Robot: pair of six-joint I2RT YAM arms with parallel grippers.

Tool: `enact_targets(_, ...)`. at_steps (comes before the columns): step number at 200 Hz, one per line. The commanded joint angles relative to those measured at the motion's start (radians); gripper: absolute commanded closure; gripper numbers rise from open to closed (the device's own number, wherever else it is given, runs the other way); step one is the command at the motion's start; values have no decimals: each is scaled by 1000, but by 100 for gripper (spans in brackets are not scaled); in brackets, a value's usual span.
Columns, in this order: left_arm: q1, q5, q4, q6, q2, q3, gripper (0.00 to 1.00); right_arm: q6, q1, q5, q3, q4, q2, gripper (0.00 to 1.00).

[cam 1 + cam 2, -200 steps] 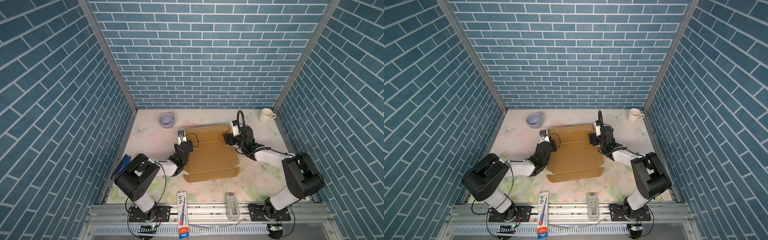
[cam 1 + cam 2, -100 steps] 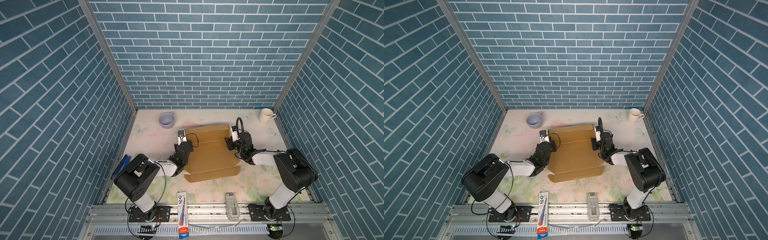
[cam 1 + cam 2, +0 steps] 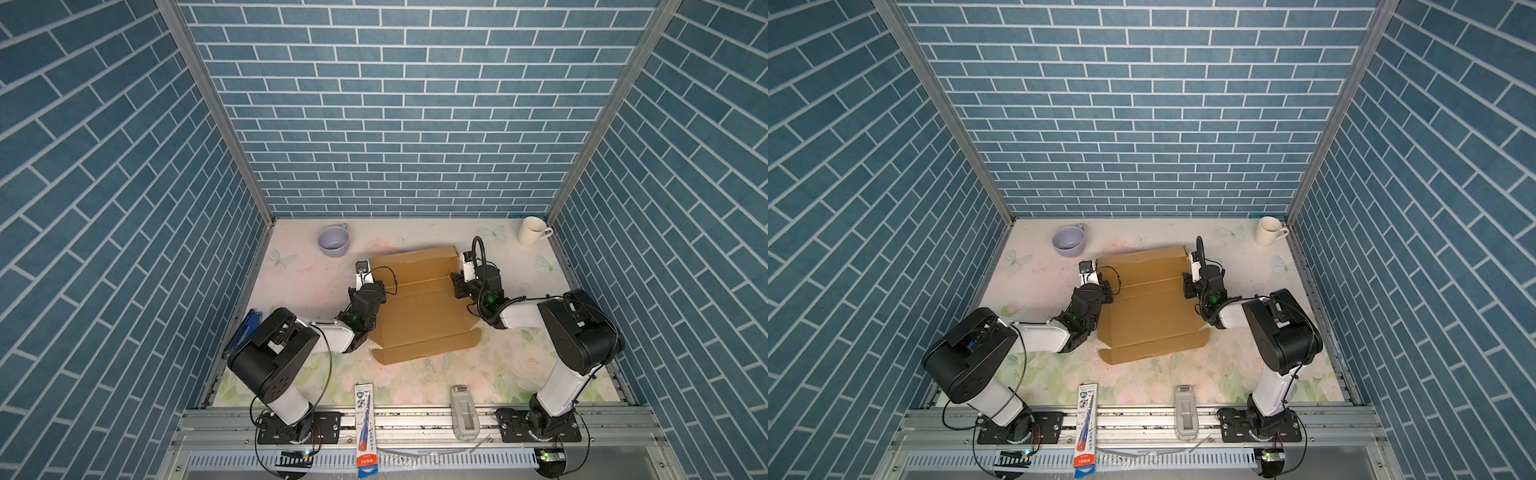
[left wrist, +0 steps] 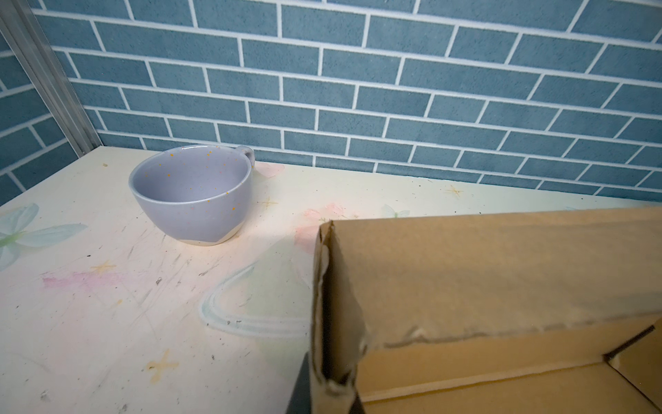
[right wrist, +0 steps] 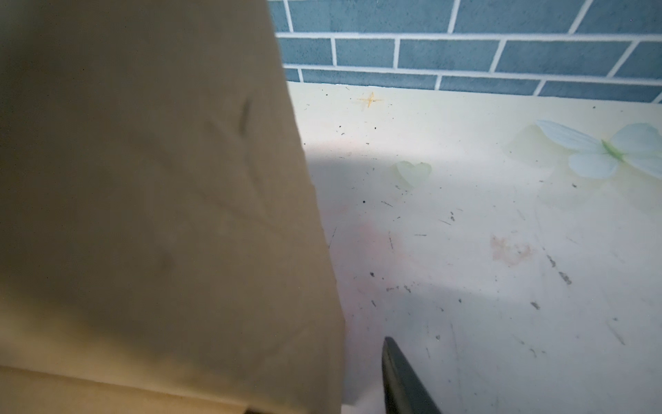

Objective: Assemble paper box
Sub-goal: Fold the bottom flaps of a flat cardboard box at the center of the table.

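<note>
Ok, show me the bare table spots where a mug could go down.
Bare: the back strip between the purple cup and white mug, behind the paper box; the front strip between its flap and the pen pack and grey device. Crowded: both box sides, where the left arm and right arm reach in.

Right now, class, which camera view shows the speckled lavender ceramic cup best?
The left wrist view: the speckled lavender ceramic cup sits close, with rim, handle and orange speckles clear. Both top views show it only small and far off. The right wrist view lacks it.
</note>
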Motion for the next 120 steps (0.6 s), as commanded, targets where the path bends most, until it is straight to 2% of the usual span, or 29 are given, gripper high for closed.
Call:
enact_targets(1, 4, 23, -78, -18, 0, -18, 100, -2, 2, 30, 32, -12, 17, 72)
enact_targets(27, 3, 25, -78, -17, -1, -18, 100, 2, 1, 31, 31, -9, 15, 83)
enact_targets(93, 6, 38, -122, -23, -12, -1, 100, 17, 3, 7, 44, -98, -52, 90)
enact_targets(105, 10, 47, -157, -24, -22, 13, 100, 25, 3, -7, 59, -152, -71, 86)
enact_targets(120, 19, 67, -210, -32, -38, 38, 100, 33, 3, -26, 79, -226, -97, 70)
